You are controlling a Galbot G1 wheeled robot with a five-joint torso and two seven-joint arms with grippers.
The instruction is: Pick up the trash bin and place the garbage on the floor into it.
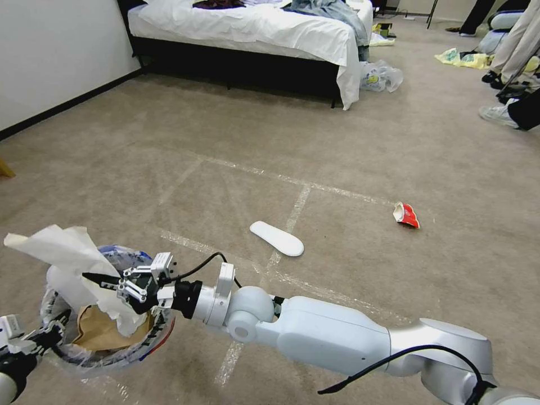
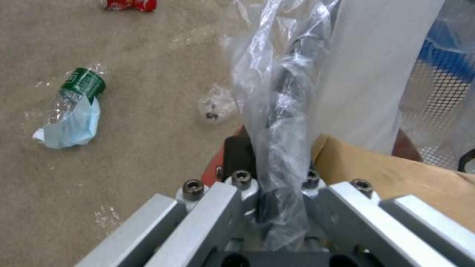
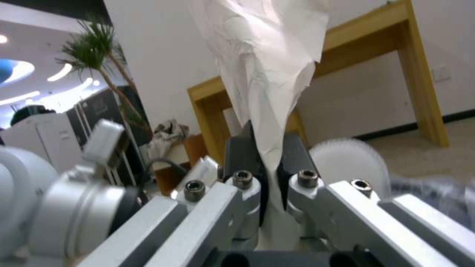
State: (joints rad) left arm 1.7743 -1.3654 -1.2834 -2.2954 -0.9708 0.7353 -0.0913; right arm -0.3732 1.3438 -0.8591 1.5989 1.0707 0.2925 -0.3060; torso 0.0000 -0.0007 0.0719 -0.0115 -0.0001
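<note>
Holding the bin [image 1: 107,343] up off the floor [image 1: 169,140] at lower left, left tool [image 1: 34,340] clamped tight on the rim and its clear liner [image 2: 277,111]. Reaching across from the right, right tool [image 1: 109,281] pinched shut on a big sheet of white paper [image 1: 67,253], hovering just over the bin's mouth. Paper not yet dropped: most of it standing above the rim, the lower end hanging down inside.

Looking partly done. Bin already lifted, a brown paper bag [image 1: 98,332] already lying inside. Still waiting on the floor: a white slipper [image 1: 277,238] near the tape cross, a crushed red carton [image 1: 406,215] further right, and, in the left wrist view, a clear bottle with a green label [image 2: 79,89] touching a blue mask [image 2: 72,128], a clear scrap [image 2: 218,105] beside the bin, and something red [image 2: 131,4] at the edge. Quite a bit left, by that count.

Bin itself: small, round, red, crinkled liner with blue print bunched at the rim, tilting a little toward the left tool.
</note>
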